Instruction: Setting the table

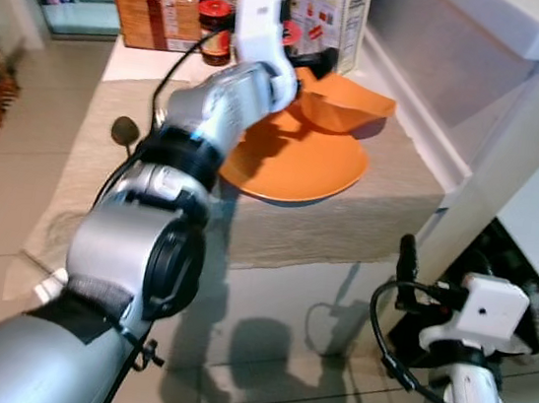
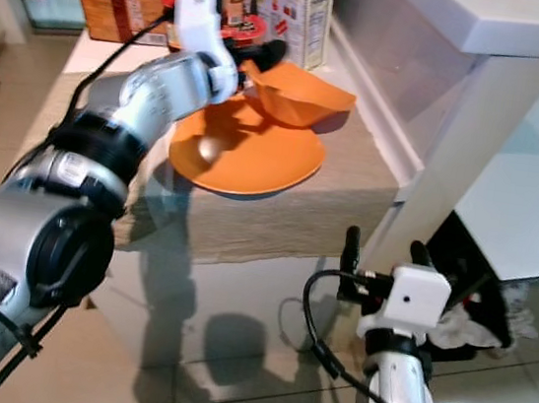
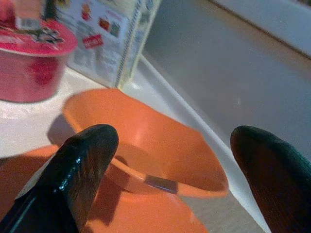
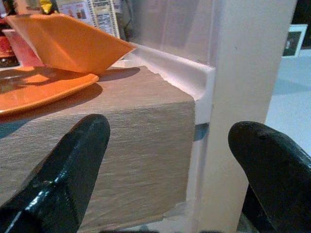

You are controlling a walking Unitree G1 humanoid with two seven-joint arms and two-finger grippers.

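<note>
Left gripper (image 3: pixel 170 160): we see it at the upper middle of the left eye frame, reached out over the desk; its two black fingers (image 3: pixel 80 165) stand apart with nothing between them, and the orange bowl lies just beyond the tips

Right gripper (image 4: pixel 165 165): we see it low at the lower right of the head views, below the desk edge and beside the white leg; its fingers are spread wide, gripping nothing

Orange bowl (image 1: pixel 347 102): we find it tilted, resting on the far rim of the orange plate, upper middle of the frame

Orange plate (image 1: pixel 299 166): flat on the beige table runner, centre of the frame, partly hidden by the left arm

Table runner (image 1: pixel 346 226): beige cloth that drapes over the near edge of the desk

Desk (image 1: pixel 134 60): white top, showing bare at the far end of the runner in the upper left

White leg (image 2: pixel 447 175): upright post of a white shelf unit, just right of the desk corner

Red cup (image 3: pixel 31 63): a sealed red tub behind the plate; we cannot read its label

White carton (image 2: pixel 295 6): printed box standing at the top of the frame, behind the bowl

Brown packets (image 1: pixel 156 8): upper left, at the back of the desk

Floor (image 1: pixel 272 331): pale glossy tiles, lower middle, carrying the robot's shadow
</note>
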